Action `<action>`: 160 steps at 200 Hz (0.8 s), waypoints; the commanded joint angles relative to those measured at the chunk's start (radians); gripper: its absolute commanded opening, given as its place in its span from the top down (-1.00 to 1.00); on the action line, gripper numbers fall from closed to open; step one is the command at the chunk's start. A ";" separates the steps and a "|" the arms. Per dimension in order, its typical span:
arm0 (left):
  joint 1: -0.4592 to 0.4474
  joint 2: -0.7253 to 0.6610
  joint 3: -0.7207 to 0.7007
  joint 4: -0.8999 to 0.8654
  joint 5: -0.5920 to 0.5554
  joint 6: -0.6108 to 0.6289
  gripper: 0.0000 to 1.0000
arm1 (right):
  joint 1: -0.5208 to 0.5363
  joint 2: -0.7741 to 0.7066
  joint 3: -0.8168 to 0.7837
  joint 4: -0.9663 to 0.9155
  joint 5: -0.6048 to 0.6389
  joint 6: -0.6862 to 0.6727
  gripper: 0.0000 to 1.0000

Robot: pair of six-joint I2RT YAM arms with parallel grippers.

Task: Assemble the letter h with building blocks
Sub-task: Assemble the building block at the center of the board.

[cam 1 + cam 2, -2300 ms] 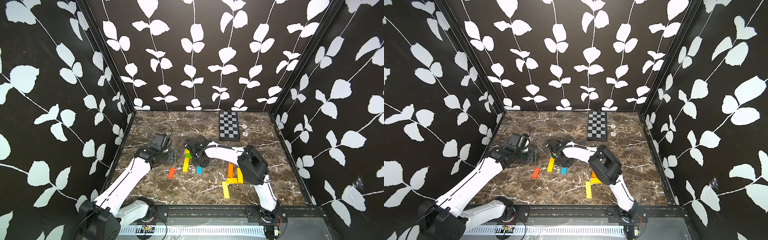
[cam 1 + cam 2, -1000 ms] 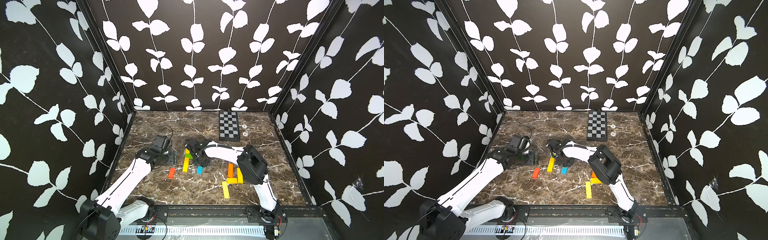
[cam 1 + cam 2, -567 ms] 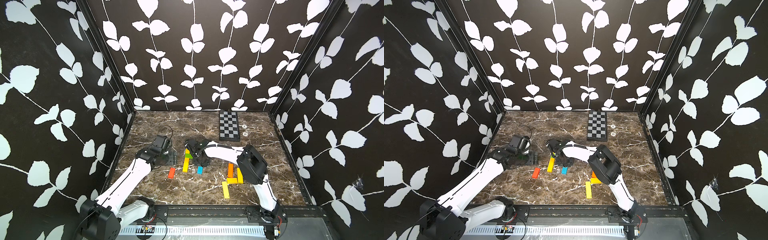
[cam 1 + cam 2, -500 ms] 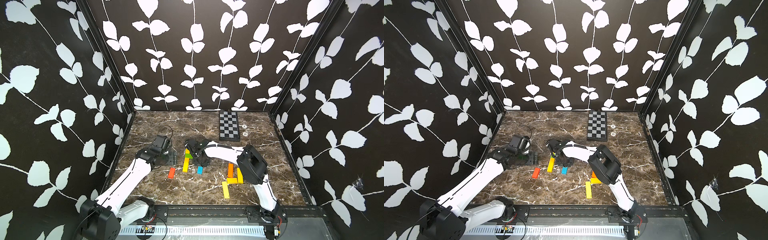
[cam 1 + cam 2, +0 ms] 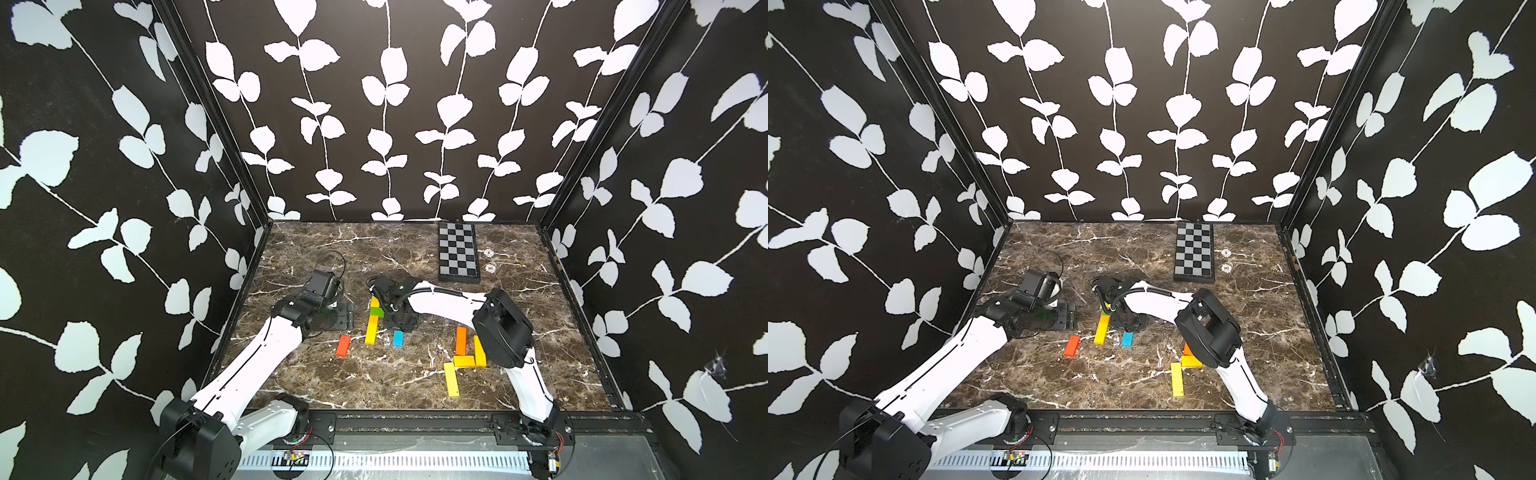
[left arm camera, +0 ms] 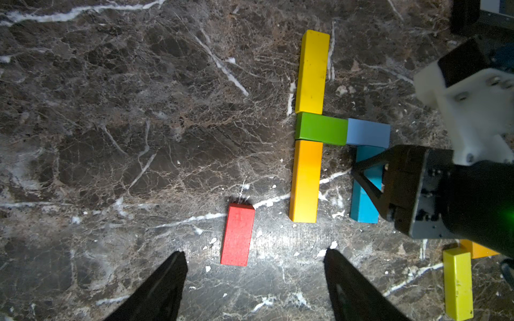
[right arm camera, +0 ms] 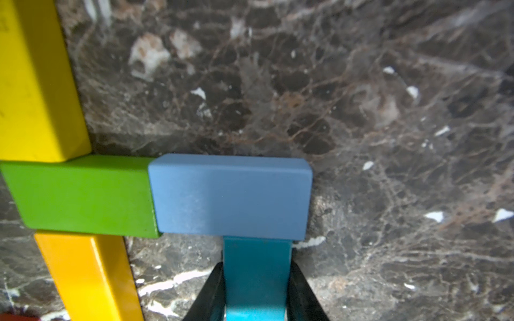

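Observation:
In the left wrist view a green block lies crosswise between the ends of a yellow bar (image 6: 313, 72) and an orange-yellow bar (image 6: 306, 180). A light blue block (image 6: 367, 132) continues sideways from the green one. My right gripper (image 7: 257, 266) is shut on a teal bar (image 7: 257, 278) whose end touches the light blue block (image 7: 230, 197). In a top view this gripper (image 5: 399, 320) stands low over the teal bar (image 5: 398, 338). My left gripper (image 6: 253, 251) is open, with a red block (image 6: 238, 234) lying flat just ahead of its fingertips.
A loose group of orange (image 5: 461, 340) and yellow bars (image 5: 451, 379) lies at the front right by the right arm's elbow. The checkered board (image 5: 458, 253) sits at the back right. Dark walls close in the marble table (image 5: 374, 386) on three sides.

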 commanded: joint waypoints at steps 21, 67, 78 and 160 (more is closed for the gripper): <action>0.007 0.009 0.001 0.014 0.012 0.013 -0.60 | -0.003 0.021 -0.034 -0.010 0.011 0.049 0.06; 0.006 0.008 0.000 0.013 0.013 0.009 -0.60 | -0.005 -0.018 -0.054 -0.002 0.028 0.035 -0.29; 0.008 0.008 -0.001 0.014 0.013 0.007 -0.59 | -0.004 -0.022 -0.053 -0.005 0.028 0.028 -0.29; 0.007 -0.011 -0.030 0.026 0.031 -0.010 -0.59 | -0.005 -0.018 -0.059 -0.008 0.030 0.030 0.13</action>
